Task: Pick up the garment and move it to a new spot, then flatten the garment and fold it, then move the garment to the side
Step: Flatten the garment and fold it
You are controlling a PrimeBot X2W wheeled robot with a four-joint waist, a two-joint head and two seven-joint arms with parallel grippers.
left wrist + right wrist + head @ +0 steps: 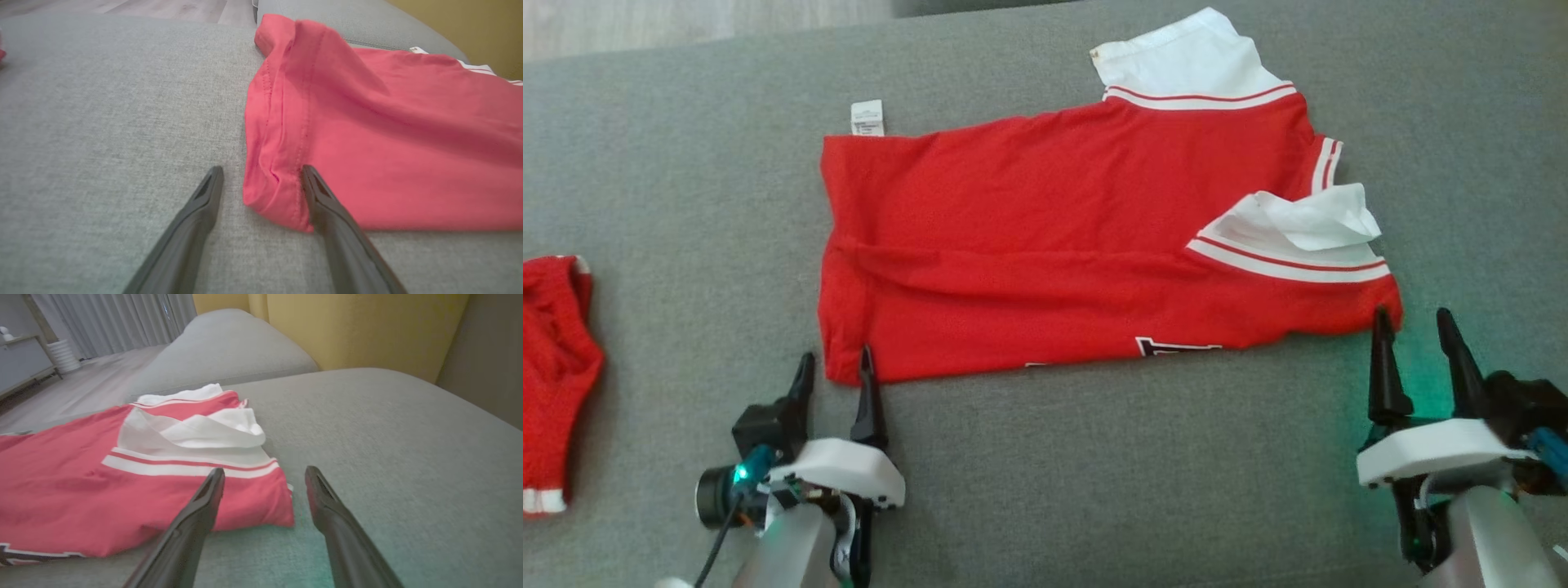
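The red, white-sleeved jersey shirt (1054, 245) lies flat, apparently folded once (further folding and moving aside remain), with left gripper (835, 359) and right gripper (1413, 314) spread-jawed at its near corners.

Garment (1045, 245) lies on cushion (1094, 457). Left gripper (836, 353) at its near-left corner, right gripper (1411, 311) at its near-right corner. Another cloth (551, 367) lies well left.

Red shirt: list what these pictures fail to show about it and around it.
- Print on the red shirt, near edge: head view, mostly folded under; lettering unreadable.
- White label at its far edge: head view, too small to read.
- Second red garment: cut off by the head view's left edge.
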